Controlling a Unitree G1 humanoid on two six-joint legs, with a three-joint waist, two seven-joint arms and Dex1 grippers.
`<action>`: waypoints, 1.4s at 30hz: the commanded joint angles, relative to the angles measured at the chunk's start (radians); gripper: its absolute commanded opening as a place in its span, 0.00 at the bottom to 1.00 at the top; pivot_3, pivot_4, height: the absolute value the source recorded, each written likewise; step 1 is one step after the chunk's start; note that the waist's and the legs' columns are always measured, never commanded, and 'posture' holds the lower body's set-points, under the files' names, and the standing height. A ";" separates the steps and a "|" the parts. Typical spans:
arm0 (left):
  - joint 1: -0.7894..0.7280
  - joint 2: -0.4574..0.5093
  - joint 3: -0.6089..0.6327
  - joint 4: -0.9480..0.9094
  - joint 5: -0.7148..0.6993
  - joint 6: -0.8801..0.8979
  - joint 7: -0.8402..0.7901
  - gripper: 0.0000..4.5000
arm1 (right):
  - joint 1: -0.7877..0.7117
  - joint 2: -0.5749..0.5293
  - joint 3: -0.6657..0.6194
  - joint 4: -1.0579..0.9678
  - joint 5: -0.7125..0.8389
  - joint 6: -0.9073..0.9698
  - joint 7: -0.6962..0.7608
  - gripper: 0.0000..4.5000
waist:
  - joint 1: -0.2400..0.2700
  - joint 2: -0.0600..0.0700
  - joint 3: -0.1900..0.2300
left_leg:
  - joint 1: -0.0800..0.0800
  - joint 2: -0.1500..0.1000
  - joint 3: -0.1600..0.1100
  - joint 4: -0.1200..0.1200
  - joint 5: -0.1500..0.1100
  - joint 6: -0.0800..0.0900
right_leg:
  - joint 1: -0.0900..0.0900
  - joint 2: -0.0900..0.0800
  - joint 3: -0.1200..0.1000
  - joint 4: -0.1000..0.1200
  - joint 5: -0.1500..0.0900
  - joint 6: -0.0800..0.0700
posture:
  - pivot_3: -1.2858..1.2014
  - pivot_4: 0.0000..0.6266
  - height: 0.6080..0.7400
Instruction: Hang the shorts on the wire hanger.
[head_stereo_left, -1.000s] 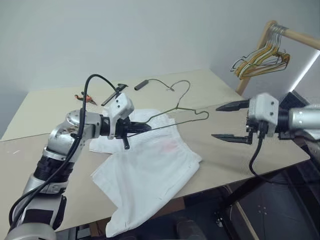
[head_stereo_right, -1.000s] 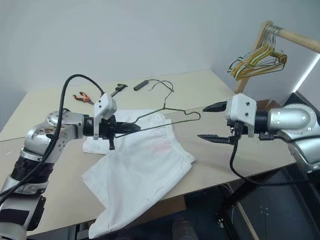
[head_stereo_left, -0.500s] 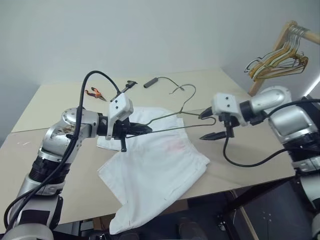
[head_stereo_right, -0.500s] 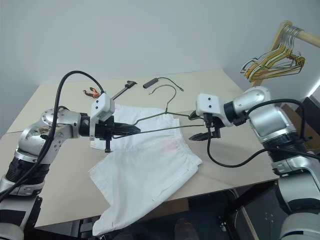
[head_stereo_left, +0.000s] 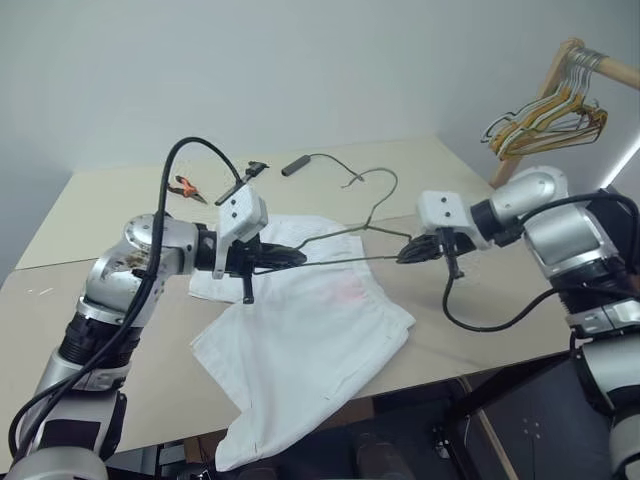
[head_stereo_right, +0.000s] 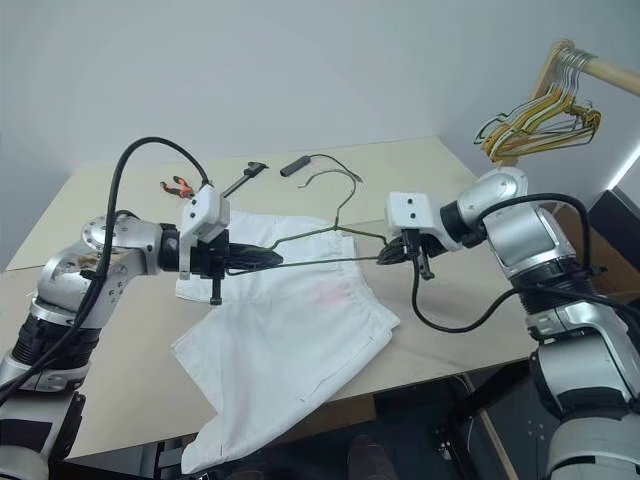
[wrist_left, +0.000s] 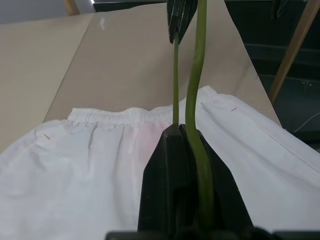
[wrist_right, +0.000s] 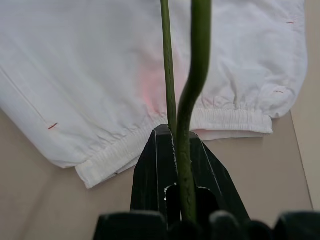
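Observation:
The wire hanger (wrist_left: 195, 75) is held in the air above the table, stretched between both grippers with its hook (head_stereo_left: 380, 200) pointing toward the back. My left gripper (head_stereo_left: 290, 256) is shut on its left end. At the right corner of the hanger, my right gripper (head_stereo_left: 405, 256) is shut on the wire (wrist_right: 192, 75). The white shorts (head_stereo_left: 300, 340) lie flat on the table beneath the hanger, with a pink patch (head_stereo_left: 345, 292) near the waistband. One leg droops over the front edge. The hanger does not touch the shorts.
Orange-handled pliers (head_stereo_left: 186, 187), a black tool (head_stereo_left: 245, 180) and a black-ended wire (head_stereo_left: 295, 165) lie at the back of the table (head_stereo_left: 460, 330). A bunch of yellow and pale hangers (head_stereo_left: 545, 110) hangs on a wooden rail at the far right.
My right gripper has come in from the right, dropped to the hanger's right corner and shut on the wire. The left gripper has kept its hold; the camera has shifted.

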 joint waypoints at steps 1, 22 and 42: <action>0.006 -0.022 0.022 0.014 -0.008 -0.076 -0.024 0.00 | 0.027 -0.019 -0.061 -0.080 0.038 0.003 0.023 0.01 | 0.000 0.000 0.000 | 0.000 0.000 0.000 0.000 0.000 0.000 | 0.000 0.000 0.000 0.000 0.000 0.000 | 0.47 0.00 1.00; 0.127 0.039 0.163 0.047 -0.082 -0.294 -0.213 0.99 | 0.583 -0.247 -0.356 -0.392 0.247 0.545 -0.127 0.00 | -0.001 0.000 0.000 | 0.001 0.000 0.001 0.001 0.000 0.000 | 0.002 0.000 0.000 0.000 0.000 0.000 | 0.46 0.00 1.00; 0.351 0.094 0.223 -0.131 -0.121 -0.293 -0.171 0.99 | 0.429 -0.245 -0.136 -0.125 0.283 0.913 -0.115 0.00 | 0.013 0.001 -0.001 | 0.002 0.001 0.003 0.001 0.000 0.000 | 0.003 0.002 0.001 0.000 0.000 0.000 | 0.49 0.00 1.00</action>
